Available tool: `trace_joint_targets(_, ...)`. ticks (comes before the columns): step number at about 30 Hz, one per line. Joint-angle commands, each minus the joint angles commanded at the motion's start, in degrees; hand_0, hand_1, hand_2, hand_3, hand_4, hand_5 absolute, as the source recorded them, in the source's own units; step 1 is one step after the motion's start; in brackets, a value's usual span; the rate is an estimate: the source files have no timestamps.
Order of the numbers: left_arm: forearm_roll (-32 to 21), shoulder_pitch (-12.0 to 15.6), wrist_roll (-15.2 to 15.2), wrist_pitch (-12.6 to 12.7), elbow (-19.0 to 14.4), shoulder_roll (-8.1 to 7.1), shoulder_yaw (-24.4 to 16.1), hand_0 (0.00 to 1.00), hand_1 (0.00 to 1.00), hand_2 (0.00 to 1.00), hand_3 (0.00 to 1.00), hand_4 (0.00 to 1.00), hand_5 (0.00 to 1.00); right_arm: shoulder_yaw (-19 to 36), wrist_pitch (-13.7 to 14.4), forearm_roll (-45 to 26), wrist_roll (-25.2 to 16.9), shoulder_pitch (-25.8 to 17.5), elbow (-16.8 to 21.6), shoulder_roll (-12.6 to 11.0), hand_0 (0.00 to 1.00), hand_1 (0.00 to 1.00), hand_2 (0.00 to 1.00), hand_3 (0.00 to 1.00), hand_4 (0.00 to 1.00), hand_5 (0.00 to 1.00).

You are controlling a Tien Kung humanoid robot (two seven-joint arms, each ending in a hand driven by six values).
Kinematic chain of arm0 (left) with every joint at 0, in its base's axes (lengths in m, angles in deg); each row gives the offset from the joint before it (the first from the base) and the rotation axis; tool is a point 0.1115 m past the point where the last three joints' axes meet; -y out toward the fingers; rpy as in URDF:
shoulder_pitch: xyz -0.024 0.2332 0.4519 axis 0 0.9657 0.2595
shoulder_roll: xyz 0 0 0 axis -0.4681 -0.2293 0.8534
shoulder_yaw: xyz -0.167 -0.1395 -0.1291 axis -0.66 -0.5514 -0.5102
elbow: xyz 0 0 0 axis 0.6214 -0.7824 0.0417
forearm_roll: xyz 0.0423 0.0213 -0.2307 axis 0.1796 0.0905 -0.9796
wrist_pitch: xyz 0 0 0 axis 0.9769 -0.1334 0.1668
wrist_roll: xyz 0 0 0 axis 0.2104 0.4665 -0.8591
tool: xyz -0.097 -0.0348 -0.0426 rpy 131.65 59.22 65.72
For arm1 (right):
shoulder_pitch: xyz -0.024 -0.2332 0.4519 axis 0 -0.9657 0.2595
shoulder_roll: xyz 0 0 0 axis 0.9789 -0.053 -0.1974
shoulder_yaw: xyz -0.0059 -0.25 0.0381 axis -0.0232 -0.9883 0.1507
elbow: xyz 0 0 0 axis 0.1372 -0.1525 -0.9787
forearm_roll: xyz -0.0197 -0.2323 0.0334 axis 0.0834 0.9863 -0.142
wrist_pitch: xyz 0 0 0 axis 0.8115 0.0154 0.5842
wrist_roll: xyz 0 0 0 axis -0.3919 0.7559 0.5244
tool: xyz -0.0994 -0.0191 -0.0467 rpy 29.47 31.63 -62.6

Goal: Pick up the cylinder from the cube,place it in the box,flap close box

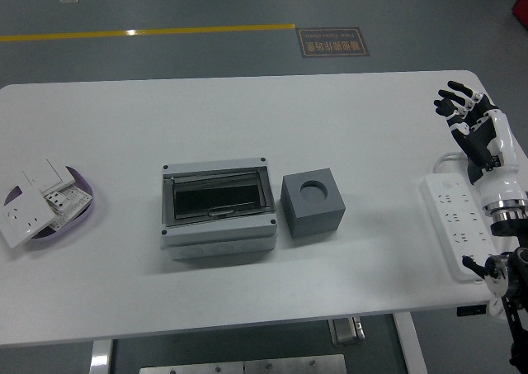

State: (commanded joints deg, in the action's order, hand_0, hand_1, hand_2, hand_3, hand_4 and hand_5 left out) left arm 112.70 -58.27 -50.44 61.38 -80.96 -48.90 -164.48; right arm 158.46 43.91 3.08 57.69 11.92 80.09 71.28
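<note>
A grey cube (313, 203) stands at the table's middle with a round recess in its top; I cannot tell whether a cylinder sits in it. Left of it, touching or nearly so, stands a grey box (218, 208) with its dark see-through flap lying shut. My right hand (464, 115) is raised above the table's right edge, far right of the cube, fingers spread and holding nothing. The left arm is out of view.
A white power strip (456, 224) lies along the right edge under my right forearm. A purple dish (87, 215) with white switch plates and sockets sits at the left edge.
</note>
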Motion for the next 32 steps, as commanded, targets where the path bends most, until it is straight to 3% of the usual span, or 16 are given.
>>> trace_joint_targets(32, 0.2, 0.7, 0.1, 0.1, 0.0, 0.78, -1.0, 0.643, 0.67, 0.655, 0.696, 0.746, 0.314, -3.0, 0.2, -0.5, 0.0, 0.5, -1.0, 0.7, 0.749, 0.667, 0.693, 0.692, 0.795, 0.394)
